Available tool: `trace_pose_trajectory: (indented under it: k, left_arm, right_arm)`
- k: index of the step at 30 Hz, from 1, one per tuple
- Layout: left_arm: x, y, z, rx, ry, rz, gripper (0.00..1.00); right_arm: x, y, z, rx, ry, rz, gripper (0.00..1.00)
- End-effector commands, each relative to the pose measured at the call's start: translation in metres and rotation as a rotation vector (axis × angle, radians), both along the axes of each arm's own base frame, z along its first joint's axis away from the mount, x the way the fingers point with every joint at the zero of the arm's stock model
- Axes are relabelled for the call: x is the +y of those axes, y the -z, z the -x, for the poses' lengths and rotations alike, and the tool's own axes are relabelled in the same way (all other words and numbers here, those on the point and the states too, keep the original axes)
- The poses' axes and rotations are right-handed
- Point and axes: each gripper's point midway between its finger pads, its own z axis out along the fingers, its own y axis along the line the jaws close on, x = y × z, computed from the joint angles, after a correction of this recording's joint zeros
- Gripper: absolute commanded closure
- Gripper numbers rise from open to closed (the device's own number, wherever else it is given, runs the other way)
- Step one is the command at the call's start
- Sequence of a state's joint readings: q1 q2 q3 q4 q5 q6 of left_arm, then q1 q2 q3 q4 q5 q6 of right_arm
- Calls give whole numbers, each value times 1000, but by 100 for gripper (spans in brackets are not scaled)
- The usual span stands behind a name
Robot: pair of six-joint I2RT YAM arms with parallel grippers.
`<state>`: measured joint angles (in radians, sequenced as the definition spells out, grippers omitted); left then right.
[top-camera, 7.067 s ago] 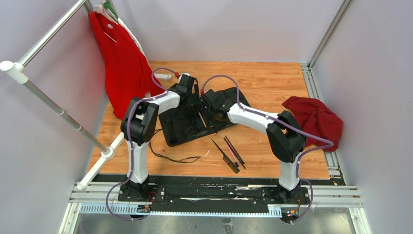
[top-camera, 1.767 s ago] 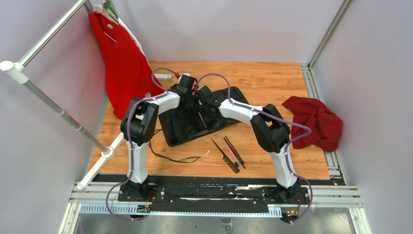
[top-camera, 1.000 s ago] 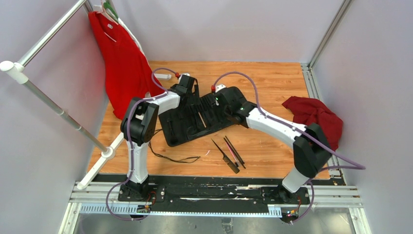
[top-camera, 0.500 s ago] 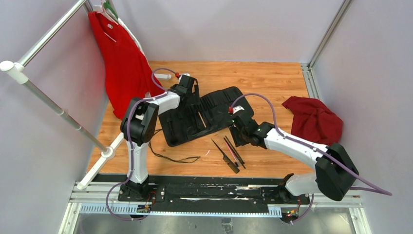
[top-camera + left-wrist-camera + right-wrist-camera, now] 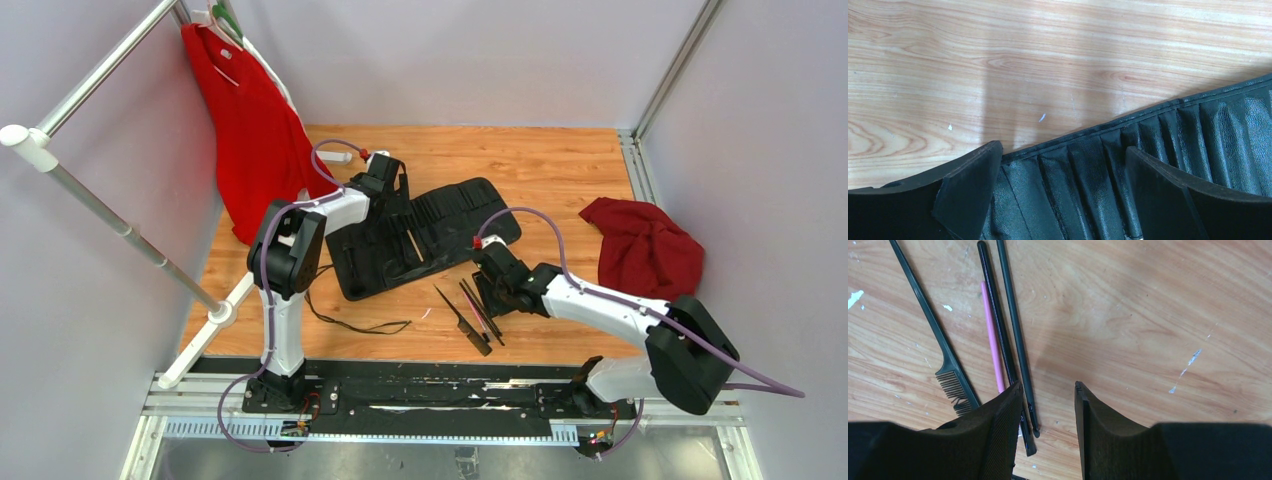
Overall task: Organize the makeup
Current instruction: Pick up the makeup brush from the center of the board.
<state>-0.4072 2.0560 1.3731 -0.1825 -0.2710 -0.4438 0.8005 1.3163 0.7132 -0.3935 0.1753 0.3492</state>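
1. The left end effector (image 5: 1061, 150) sits over the far left edge of the roll-up case (image 5: 450, 215), jaws spread wide with the slotted fabric running between them. My reading is that it is there to keep the case flat and steady while the slots are filled. Whether the fingers actually press on the fabric cannot be told.
2. The case lies unrolled across the middle of the tabletop (image 5: 1148, 340) with its slots facing up, so a tool can be slid in from the near side.
3. The right end effector (image 5: 1048, 385) points down at bare wood, near and to the right of the case. Its jaws are partly open and nothing is between them, which looks like a reach for the next tool.
4. The makeup (image 5: 480, 320) lies loose on the tabletop just near the case, all roughly parallel: a comb (image 5: 936, 335), a pink stick (image 5: 992, 340) and two black brushes (image 5: 1015, 330).
5. The tools lie just left of the right end effector, outside its gap. The brushes' near ends run close beside the finger on that side, while the comb lies furthest off. A small shift left seems needed before closing on one.
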Motion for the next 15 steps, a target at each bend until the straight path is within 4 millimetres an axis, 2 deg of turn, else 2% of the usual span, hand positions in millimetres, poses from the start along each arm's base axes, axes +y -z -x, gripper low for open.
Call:
trace_pose_trajectory:
  k: [1, 15]
  left_arm:
    - [10, 34, 37, 153, 7, -31, 1]
    - [10, 34, 36, 152, 7, -33, 1]
  right_arm:
    - [-1, 4, 12, 20, 4, -5, 58]
    - [2, 14, 21, 47, -8, 10, 58]
